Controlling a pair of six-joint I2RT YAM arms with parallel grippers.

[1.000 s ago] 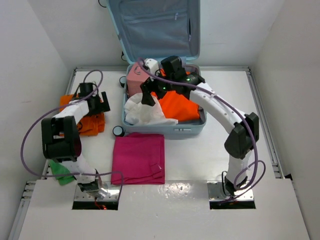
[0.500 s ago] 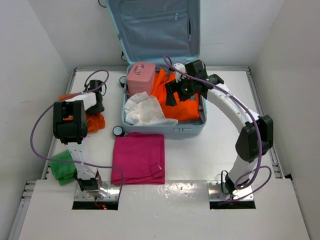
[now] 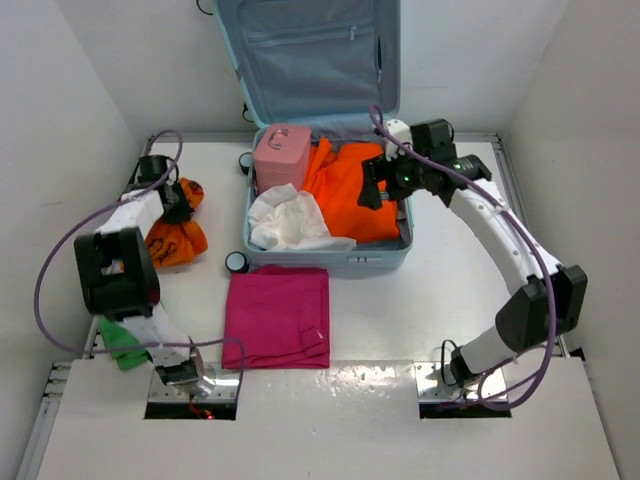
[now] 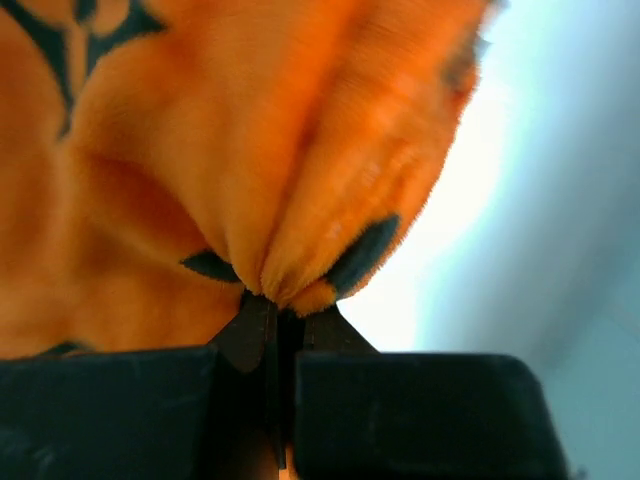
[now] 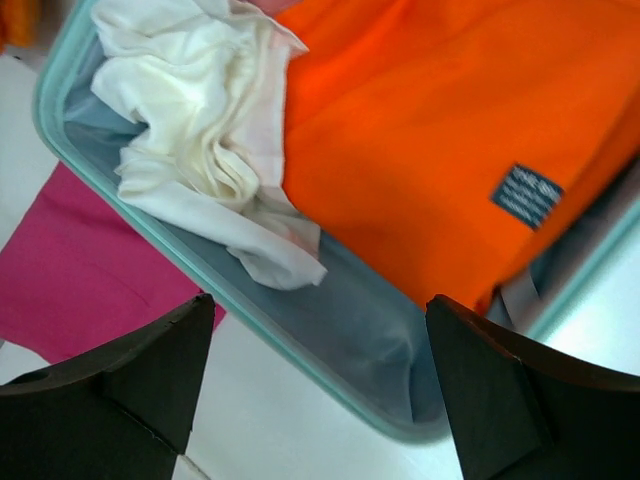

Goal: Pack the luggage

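1. Luggage [image 3: 330, 262]: one piece, lying open at the far centre of the counter [image 3: 450, 300]. The base is flat and the lid stands up at the far side. Wheels [image 3: 236, 262] point left, so the long axis runs left to right.
2. Inside I count three items: one pink case [image 3: 281, 155], one white garment [image 3: 290, 222] and one orange garment [image 3: 355, 200].
3. Loose on the counter are three cloths:
   - one magenta cloth [image 3: 278, 315] just in front of the luggage;
   - one green cloth [image 3: 120, 342] at the near left;
   - one orange patterned cloth [image 3: 178, 238] at the left.
4. Left hand [image 4: 275, 320] is clamped on the orange patterned cloth.
5. Right hand [image 5: 320, 380] is above the luggage's right side, fingers apart, holding nothing.
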